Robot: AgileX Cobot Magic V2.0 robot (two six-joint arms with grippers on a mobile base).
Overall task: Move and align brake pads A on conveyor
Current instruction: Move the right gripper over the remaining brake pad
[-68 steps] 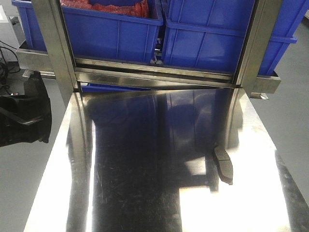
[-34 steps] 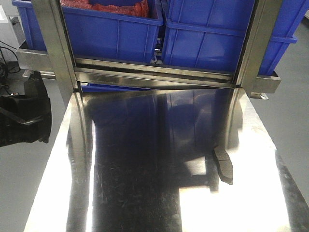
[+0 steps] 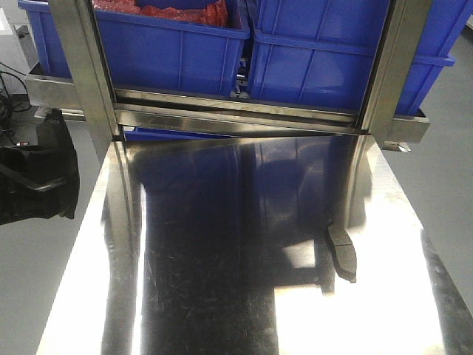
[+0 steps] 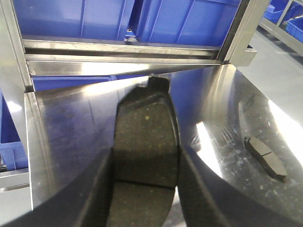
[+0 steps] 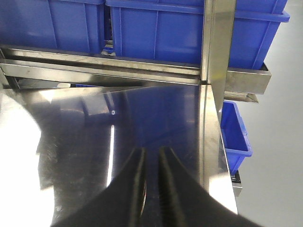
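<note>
In the left wrist view my left gripper is shut on a brake pad, a dark grey oblong with a groove across its face. The pad points away from me, above the shiny steel table. A second brake pad lies flat on the table's right side; the left wrist view shows that brake pad too, well to the right of the held one. My right gripper hangs over the table's right part with only a thin slit between its fingers and nothing in it. The conveyor is this steel table.
Blue plastic bins stand on a steel rack behind the table, between upright steel posts. One more blue bin sits low beside the table's right edge. A black shape hangs off the table's left side over grey floor.
The black shape at the left edge has stayed in place in the front view. The pad lying on the table has not moved.
</note>
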